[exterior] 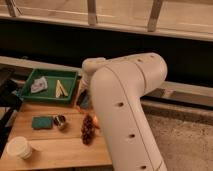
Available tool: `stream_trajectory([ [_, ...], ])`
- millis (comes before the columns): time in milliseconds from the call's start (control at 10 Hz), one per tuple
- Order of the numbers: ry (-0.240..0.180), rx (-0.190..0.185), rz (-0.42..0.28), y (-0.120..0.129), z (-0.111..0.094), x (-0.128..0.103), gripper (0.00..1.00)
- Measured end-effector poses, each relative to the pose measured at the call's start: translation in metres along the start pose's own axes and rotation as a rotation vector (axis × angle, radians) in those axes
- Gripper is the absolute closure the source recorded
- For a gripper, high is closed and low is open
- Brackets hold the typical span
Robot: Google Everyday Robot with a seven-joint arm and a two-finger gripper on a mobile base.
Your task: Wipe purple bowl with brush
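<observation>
My white arm [125,110] fills the middle of the camera view and hides much of the table's right side. Only part of my gripper [83,100] shows past the arm. It is low over the back edge of the wooden table [55,147], just right of the green tray [70,90]. The purple bowl and the brush do not show; they are hidden or out of view.
The green tray holds a grey cloth [39,85] and pale yellow sticks [60,88]. On the table are a green sponge [41,122], a small dark, silvery object [60,122], a dark red bunch [87,130] and a white cup [19,148]. A dark wall and railing stand behind.
</observation>
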State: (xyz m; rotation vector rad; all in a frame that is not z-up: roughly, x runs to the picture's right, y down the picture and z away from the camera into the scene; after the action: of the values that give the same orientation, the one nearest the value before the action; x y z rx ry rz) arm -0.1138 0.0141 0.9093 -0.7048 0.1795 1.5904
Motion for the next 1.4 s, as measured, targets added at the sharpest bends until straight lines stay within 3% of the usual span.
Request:
stream_trajectory([
  [200,-0.023,-0.001,0.001,-0.004,-0.011,-0.003,1.00],
  [500,-0.079,-0.025,0.011,-0.008,-0.046,-0.010,1.00],
  [700,-0.106,-0.064,0.024,-0.015,-0.068,-0.012,1.00],
  [900,-0.121,-0.137,0.055,-0.028,-0.085,-0.012,1.00],
  [1200,-0.139,-0.220,0.098,-0.068,-0.115,-0.014,1.00],
  [1400,-0.171,-0.238,0.129,-0.098,-0.136,-0.017,1.00],
])
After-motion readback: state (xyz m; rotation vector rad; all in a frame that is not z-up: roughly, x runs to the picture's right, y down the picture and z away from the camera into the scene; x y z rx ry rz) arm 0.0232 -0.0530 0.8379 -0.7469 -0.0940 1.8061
